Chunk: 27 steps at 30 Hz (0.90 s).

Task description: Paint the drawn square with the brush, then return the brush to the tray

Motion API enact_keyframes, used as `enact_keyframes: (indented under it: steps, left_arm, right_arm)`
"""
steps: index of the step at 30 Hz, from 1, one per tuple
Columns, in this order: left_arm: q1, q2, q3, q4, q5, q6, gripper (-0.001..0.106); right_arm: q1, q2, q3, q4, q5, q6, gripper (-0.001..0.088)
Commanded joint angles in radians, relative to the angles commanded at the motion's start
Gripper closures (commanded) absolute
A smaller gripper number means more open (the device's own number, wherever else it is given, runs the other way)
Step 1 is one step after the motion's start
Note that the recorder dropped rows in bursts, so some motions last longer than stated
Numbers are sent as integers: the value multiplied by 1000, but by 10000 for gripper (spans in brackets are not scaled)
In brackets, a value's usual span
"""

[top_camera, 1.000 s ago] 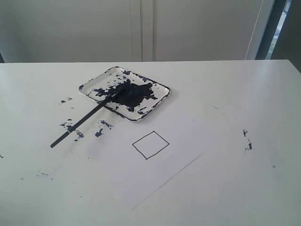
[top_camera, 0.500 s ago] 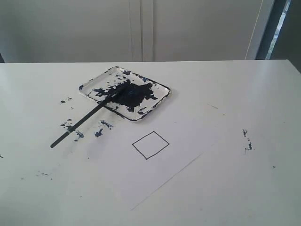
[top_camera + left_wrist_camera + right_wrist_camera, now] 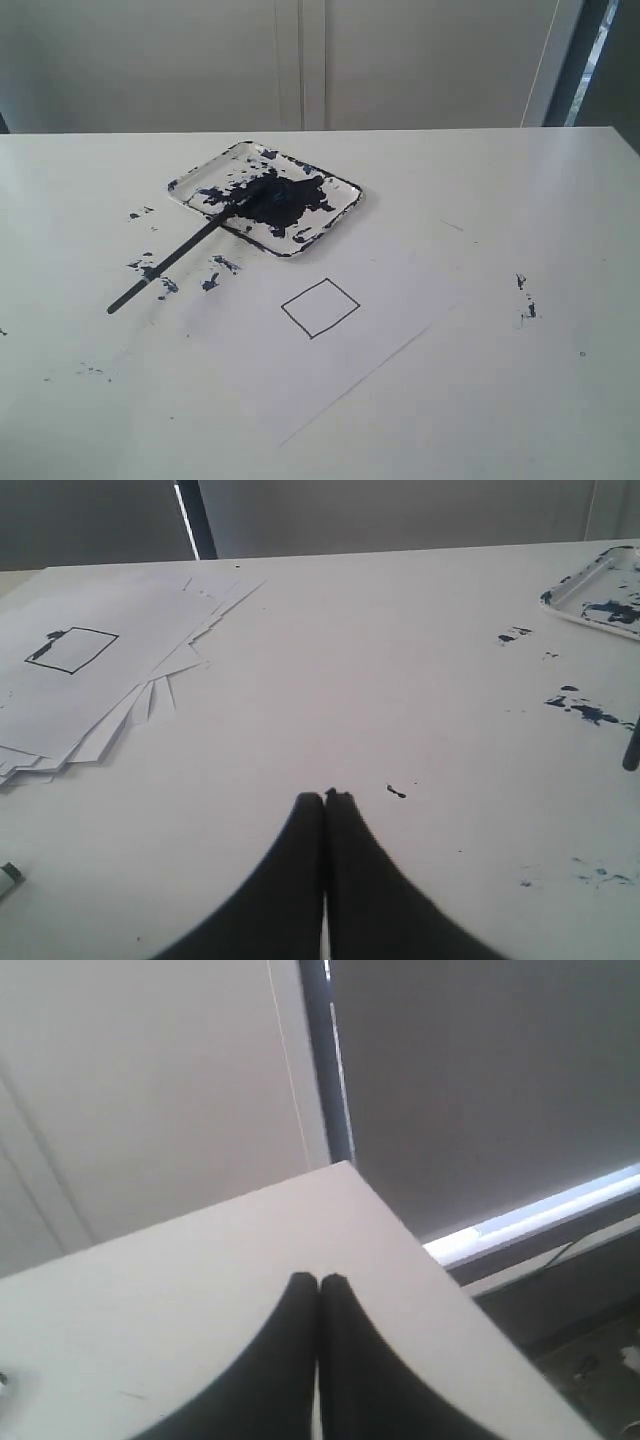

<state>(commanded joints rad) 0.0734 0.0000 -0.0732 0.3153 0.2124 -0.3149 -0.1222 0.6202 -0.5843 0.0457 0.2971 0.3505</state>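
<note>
Both left tool and right tool found pinched together, empty. Found brush slanting from tray toward near left of counter; handle judged nearer left tool.

The wide white counter is flat and mostly bare. Only two things stick up from it. One is the shallow see-through tray smeared with dark blue-black paint, near the far middle. The other is the long thin black brush. Its tip is in the tray and its other end is out on the counter to the left, so it blocks that side. The flat white sheet of paper and the small black-lined square are open from above. The right side has only tiny paint spots.
</note>
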Motion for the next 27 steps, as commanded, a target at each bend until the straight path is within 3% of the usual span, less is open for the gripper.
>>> enact_keyframes:
  steps: [2, 3, 4, 5, 7, 8, 16, 27]
  left_arm:
    - [0, 0, -2, 0, 17, 0, 1053]
    - [0, 0, -2, 6, 20, 2, 1053]
    - [0, 0, -4, 7, 25, 7, 1053]
    - [0, 0, -6, 7, 44, 21, 1053]
    - [0, 0, -8, 7, 74, 28, 1053]
    - [0, 0, -8, 3, 88, 23, 1053]
    - [0, 0, -8, -1, 103, 25, 1053]
    - [0, 0, -8, -1, 103, 25, 1053]
  right_arm:
    - [0, 8, -2, 212, 73, -224, 868]
    - [0, 25, -2, 484, 126, -542, 868]
    - [0, 34, -4, 642, 158, -684, 868]
    - [0, 62, -13, 946, 280, -1031, 868]
    - [0, 102, -25, 1219, 465, -1334, 868]
    - [0, 116, -25, 1276, 507, -1375, 868]
    - [0, 209, -63, 1250, 592, -1375, 868]
    - [5, 346, -427, 1194, 546, -1233, 868]
